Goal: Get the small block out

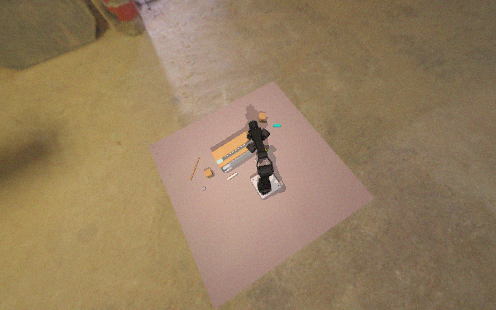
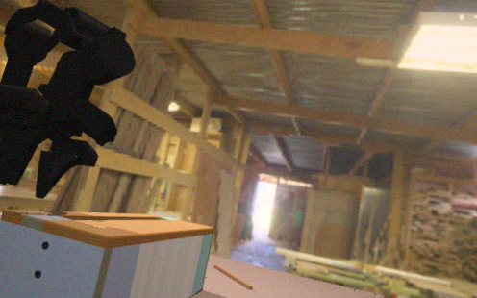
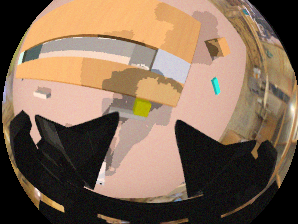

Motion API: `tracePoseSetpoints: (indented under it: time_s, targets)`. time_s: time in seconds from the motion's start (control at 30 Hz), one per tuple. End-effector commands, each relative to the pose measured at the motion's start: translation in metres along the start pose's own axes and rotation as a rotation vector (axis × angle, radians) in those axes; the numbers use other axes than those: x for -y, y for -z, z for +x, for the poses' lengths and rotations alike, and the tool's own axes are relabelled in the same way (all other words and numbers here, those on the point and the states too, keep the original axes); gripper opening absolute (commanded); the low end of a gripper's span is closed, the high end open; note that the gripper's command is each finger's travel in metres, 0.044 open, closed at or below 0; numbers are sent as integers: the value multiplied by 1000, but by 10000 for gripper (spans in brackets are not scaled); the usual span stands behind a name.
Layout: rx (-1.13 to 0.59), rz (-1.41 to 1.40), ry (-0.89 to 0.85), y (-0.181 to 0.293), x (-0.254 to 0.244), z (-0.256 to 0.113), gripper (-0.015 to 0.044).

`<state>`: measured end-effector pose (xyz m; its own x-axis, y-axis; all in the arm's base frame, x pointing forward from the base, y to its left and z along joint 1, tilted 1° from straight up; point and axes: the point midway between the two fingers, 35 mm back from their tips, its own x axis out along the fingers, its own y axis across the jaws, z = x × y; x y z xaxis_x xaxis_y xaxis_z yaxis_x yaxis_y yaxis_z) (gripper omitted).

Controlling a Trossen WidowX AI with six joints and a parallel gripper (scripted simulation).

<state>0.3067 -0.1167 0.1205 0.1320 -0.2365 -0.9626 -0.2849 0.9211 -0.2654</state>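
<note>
I'm holding my claw point(image 1: 258, 140) point(image 2: 24, 188) point(image 3: 148, 120) parted and empty above the box point(image 1: 230, 146) point(image 2: 159, 232) point(image 3: 107, 22), pointing downward. The yellow block point(image 1: 266, 149) point(image 3: 142, 107) is lying below me, a little back toward my base point(image 1: 274, 186) and to my right in the top view. In the wrist view it is showing just beyond the gap between my fingertips, nearer the left-hand one in the picture. It seems to be out on the table point(image 1: 300, 200) point(image 2: 231, 271) point(image 3: 142, 172), by the end of the grey strip point(image 3: 121, 111) along the box's front edge.

I'm judging that I need to shift back toward it, clear of the box's edge, before lowering. The block is looking small, squarish and dulled by shadow, with no clear long axis, so I'm reckoning on squaring my fingers to two flat sides. The exterior view isn't showing me the block.
</note>
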Motion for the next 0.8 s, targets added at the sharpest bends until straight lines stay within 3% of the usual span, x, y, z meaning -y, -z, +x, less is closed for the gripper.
tracePoseSetpoints:
  time_s: [0.0,0.77]
  targets:
    - [65,951,-116,13,6,-1,285]
    - [-17,2264,-359,26,18,-2,285]
